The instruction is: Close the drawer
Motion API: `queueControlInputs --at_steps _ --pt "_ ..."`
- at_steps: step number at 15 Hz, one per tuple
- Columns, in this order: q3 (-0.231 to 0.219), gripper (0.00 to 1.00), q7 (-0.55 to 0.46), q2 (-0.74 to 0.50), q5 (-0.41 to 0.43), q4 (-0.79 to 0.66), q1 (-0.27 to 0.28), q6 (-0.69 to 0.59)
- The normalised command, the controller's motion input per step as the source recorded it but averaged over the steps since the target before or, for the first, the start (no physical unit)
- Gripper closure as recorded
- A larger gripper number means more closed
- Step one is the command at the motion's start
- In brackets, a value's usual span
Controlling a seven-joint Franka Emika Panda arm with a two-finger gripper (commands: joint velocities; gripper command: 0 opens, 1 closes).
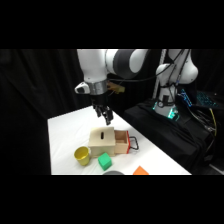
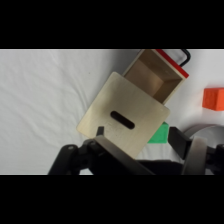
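Wrist view shows the tool (image 2: 137, 140) spread wide above the box (image 2: 125, 120), its drawer (image 2: 156, 75) pulled out.

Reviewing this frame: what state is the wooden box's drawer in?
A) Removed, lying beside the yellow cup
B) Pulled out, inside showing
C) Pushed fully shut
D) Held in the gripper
B: the drawer sticks out of the wooden box, its empty orange-brown inside visible.

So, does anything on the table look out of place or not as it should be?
Only the drawer: it is pulled out of the wooden box, its inside open to view. Nothing looks spilled or damaged.
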Motion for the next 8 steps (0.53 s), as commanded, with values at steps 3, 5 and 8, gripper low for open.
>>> queueControlInputs --at_steps 3,5,8 --pt "0.03 0.0 0.05 -0.06 -0.006 -0.03 -0.019 -0.01" --pt "0.032 0.0 0.15 -0.25 -0.034 -0.19 0.006 0.03" --pt "0.038 0.0 0.23 -0.41 -0.069 -0.36 0.037 0.06"
